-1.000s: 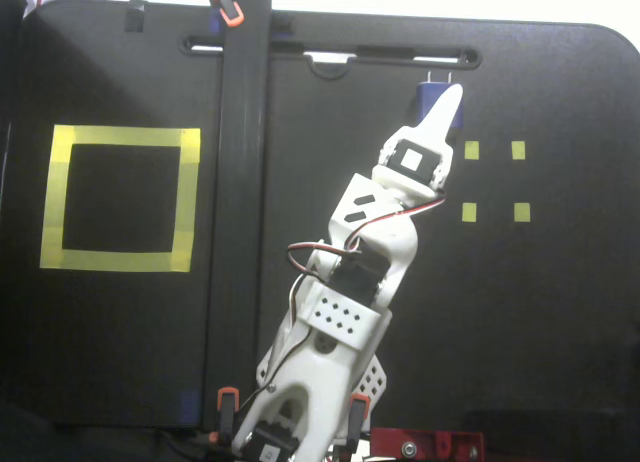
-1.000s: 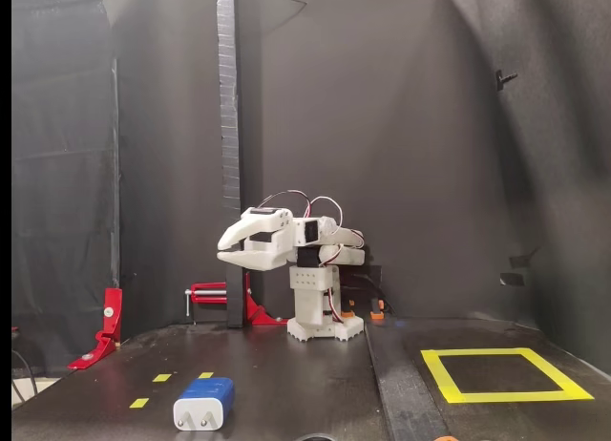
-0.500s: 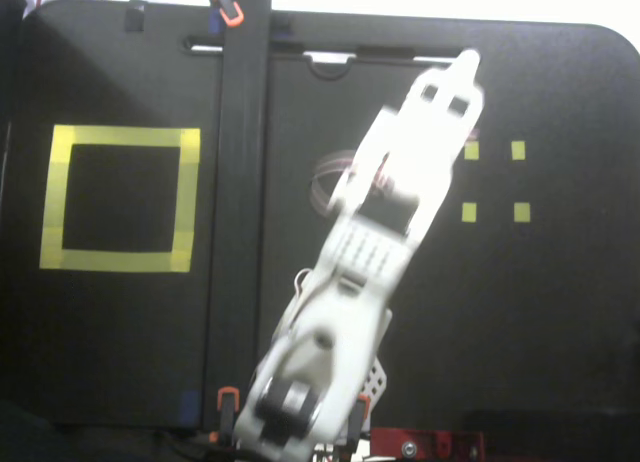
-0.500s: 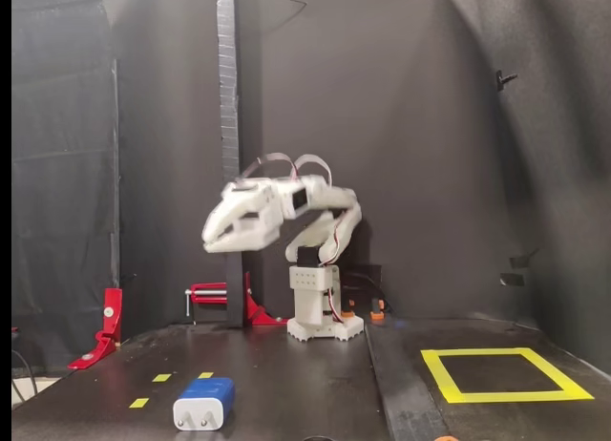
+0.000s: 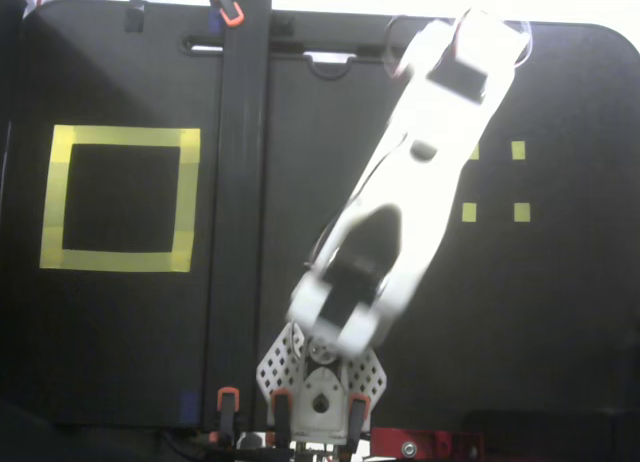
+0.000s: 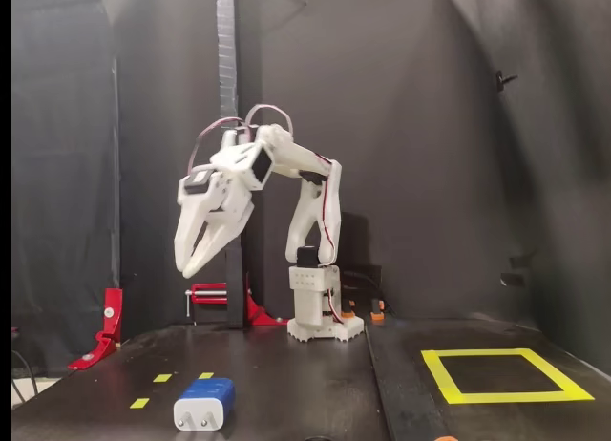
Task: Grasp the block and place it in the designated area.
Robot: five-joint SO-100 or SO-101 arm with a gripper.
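Observation:
The block (image 6: 203, 403), dark blue with two light prongs facing the camera, lies on the black table at the front left of a fixed view. My white gripper (image 6: 189, 267) hangs high above it, fingers pointing down and shut, holding nothing. In the fixed view from above, the outstretched arm (image 5: 430, 152) covers the block. The designated area (image 6: 504, 396) is a yellow tape square on the right of the table. From above, the designated area (image 5: 120, 138) shows at the left, far from the arm.
Four small yellow tape squares (image 5: 520, 212) sit right of the arm. A dark upright post (image 6: 226, 155) stands behind the arm; from above a separate flat bar splits the table. Red clamps (image 6: 105, 326) sit at the back left.
The arm has risen and stretched out over the block. The gripper has swung from level to pointing down. The block has not moved.

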